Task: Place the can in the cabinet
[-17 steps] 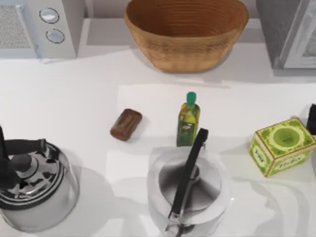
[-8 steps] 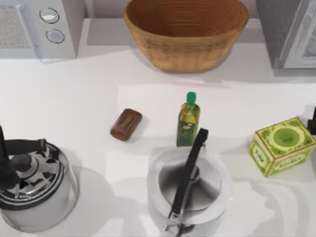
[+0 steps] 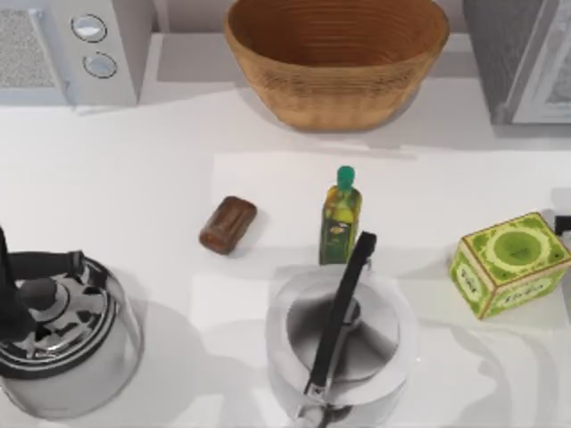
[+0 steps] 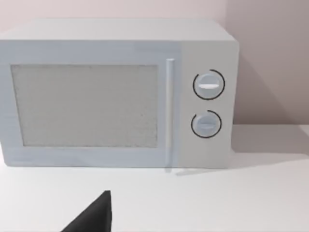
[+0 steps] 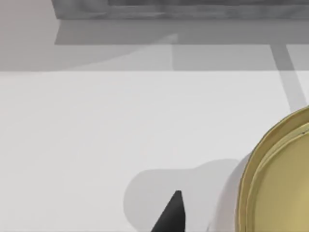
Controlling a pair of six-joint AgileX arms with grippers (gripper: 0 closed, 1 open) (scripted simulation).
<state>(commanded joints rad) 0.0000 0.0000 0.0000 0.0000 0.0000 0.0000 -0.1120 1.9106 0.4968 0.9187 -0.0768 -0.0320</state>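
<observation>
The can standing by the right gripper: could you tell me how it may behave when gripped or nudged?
The can stands upright on the table, so a nudge near its top could tip it. Its glossy round wall may slip between fingers. It looks rigid, unlikely to crumple.

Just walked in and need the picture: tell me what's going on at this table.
Nothing is being handled. The can stands upright on the white table, by the right gripper, not yet in the cabinet at the far right. The right gripper sits at the right edge beside the green patterned box. The left wrist view faces the microwave.
</observation>
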